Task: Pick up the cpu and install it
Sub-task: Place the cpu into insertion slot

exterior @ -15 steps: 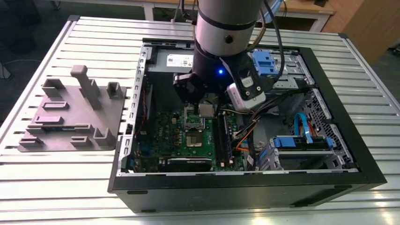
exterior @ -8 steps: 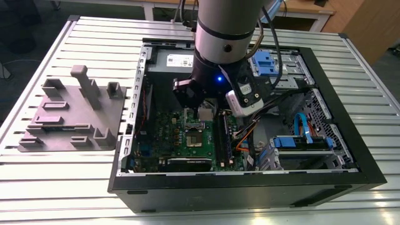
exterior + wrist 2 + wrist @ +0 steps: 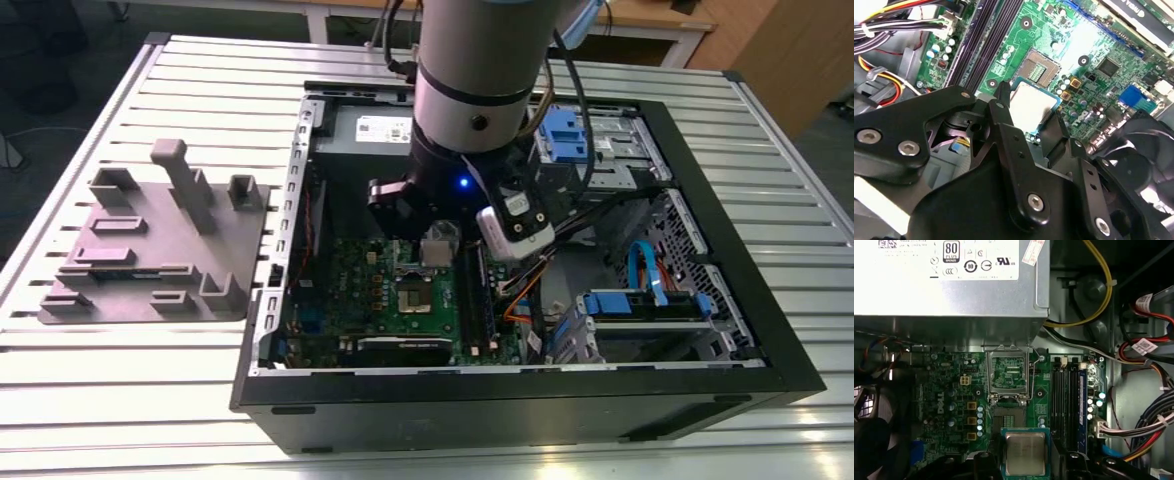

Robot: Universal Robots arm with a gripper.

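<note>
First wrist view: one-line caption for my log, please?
The tool holds the cpu over the green motherboard, near the open socket frame beside the silver power supply.

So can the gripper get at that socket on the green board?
Probably yes. The gripper, holding the cpu, hangs just above the motherboard close to the socket, whose metal frame looks flipped open. No cables or parts seem to lie between them.

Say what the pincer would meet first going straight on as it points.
The pincer, shut on the cpu, would probably meet the green motherboard at or near its open socket; depth is unclear.
</note>
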